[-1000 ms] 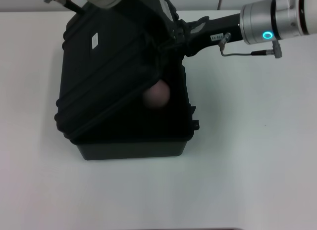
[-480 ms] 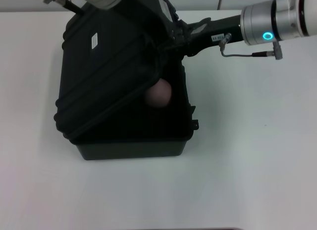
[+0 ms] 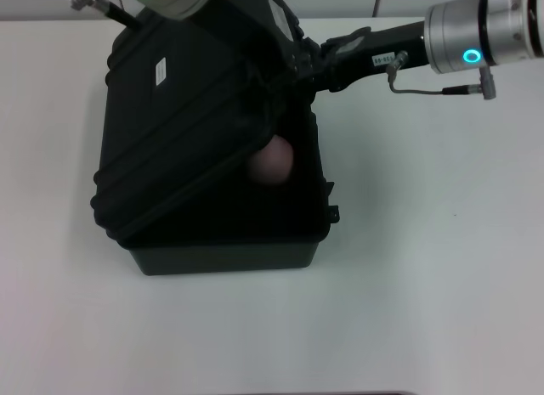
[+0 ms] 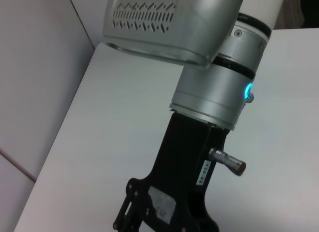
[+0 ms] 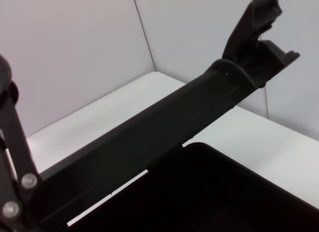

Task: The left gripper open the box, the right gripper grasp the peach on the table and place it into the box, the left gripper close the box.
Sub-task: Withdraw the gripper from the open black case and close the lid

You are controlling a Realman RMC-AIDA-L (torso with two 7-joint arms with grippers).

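Table: plain smooth white tabletop (image 3: 408, 268), bare in front of the case and to its right.
Box: large black hard plastic case (image 3: 229, 246) with a smooth front wall; the interior is so dark that its floor and inner walls cannot be made out.
Lid: ribbed black lid (image 3: 170, 132) with a small white label (image 3: 161, 70), raised and tilted, covering the left part of the opening.
Peach: small dusty-pink rounded fruit (image 3: 273, 162) lying inside the case towards its far right, just beside the lid's edge, which cuts off its left side.
Latches: small black latch parts (image 3: 333, 201) jutting from the case's right rim; their detail is hard to read.
Right gripper: slim black two-finger gripper (image 3: 297, 62) on a silver-grey wrist with a cyan ring light, reaching in from the right over the case's far right corner. Its tips merge with the dark lid, so I cannot tell whether the jaws are open or closed.
Left gripper: black gripper (image 3: 255, 25) on a bulky white arm with a green light, at the far edge of the lid; its fingers are lost against the black plastic, jaw state cannot be told.
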